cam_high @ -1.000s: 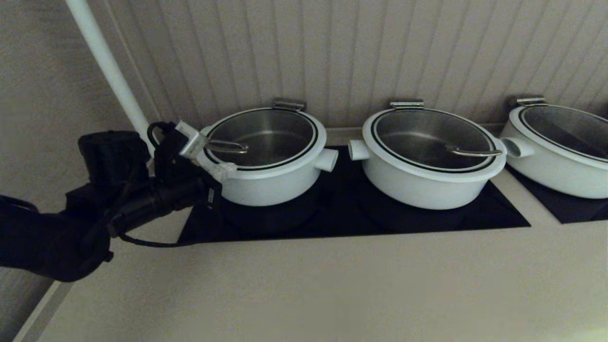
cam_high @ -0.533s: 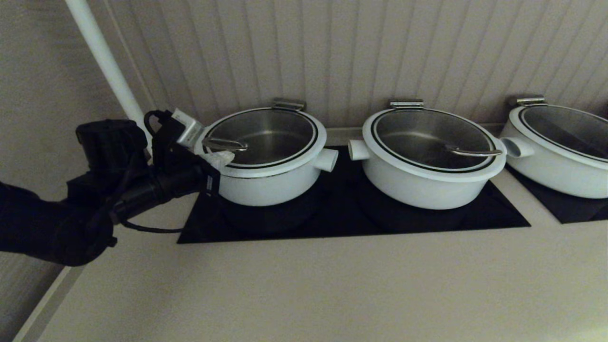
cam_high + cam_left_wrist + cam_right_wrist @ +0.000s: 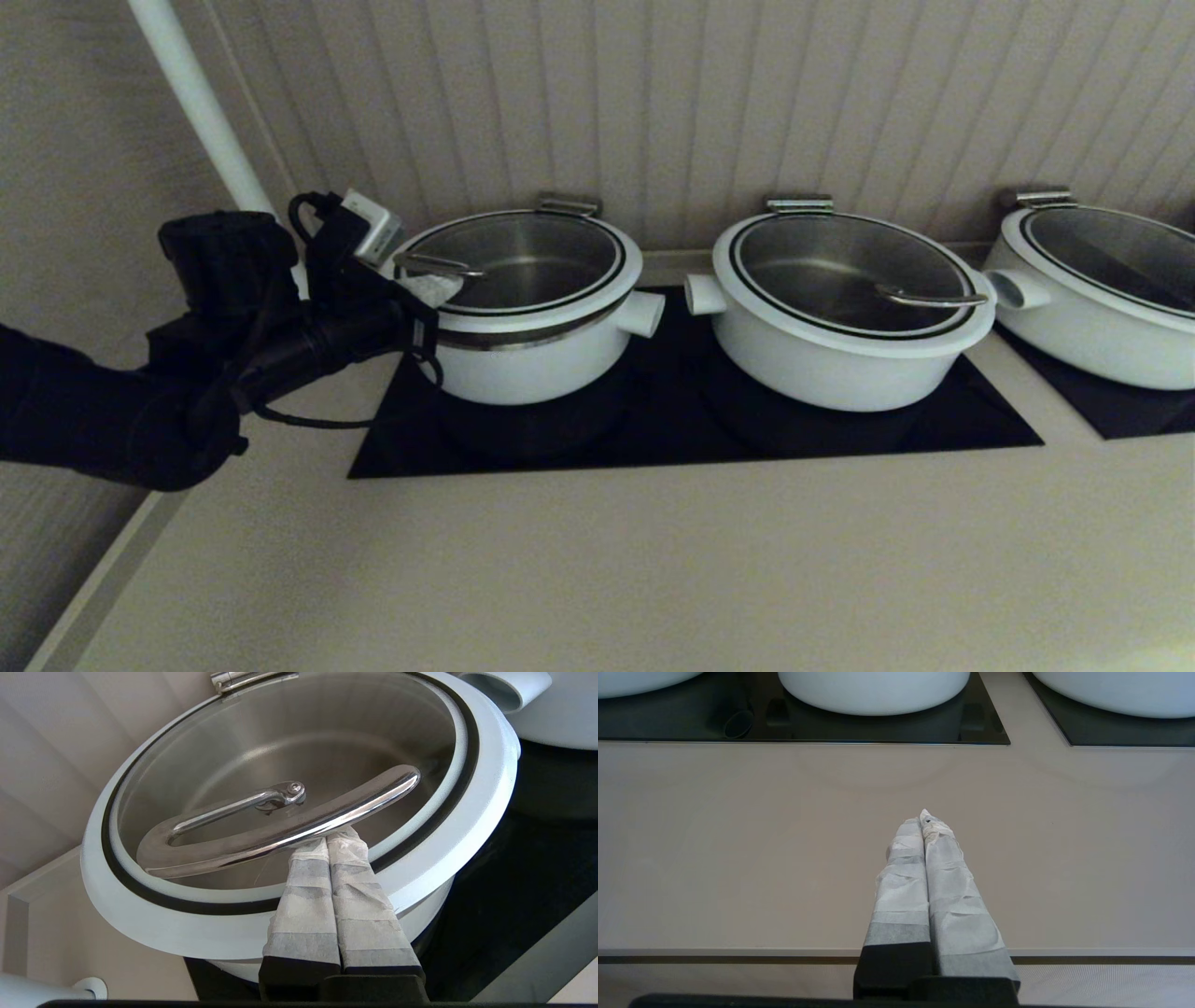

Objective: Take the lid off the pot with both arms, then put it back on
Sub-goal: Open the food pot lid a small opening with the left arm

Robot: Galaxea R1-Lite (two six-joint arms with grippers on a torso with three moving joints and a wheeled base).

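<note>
While the pot (image 3: 523,350) sat on the black cooktop (image 3: 691,420) at the head view's ten o'clock, the lid (image 3: 523,271) was tipped up on its left side, a steel band of pot rim showing beneath it. At the lid's nine o'clock, the left gripper (image 3: 425,285) had its taped fingers (image 3: 322,868) pressed together under the wire handle (image 3: 280,830). Away from the pots, the right gripper (image 3: 924,821) hung clenched on nothing over the beige counter (image 3: 738,858).

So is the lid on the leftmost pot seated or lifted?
Lifted on its left side: the lid tilts, with a dark gap above the pot rim.
</note>
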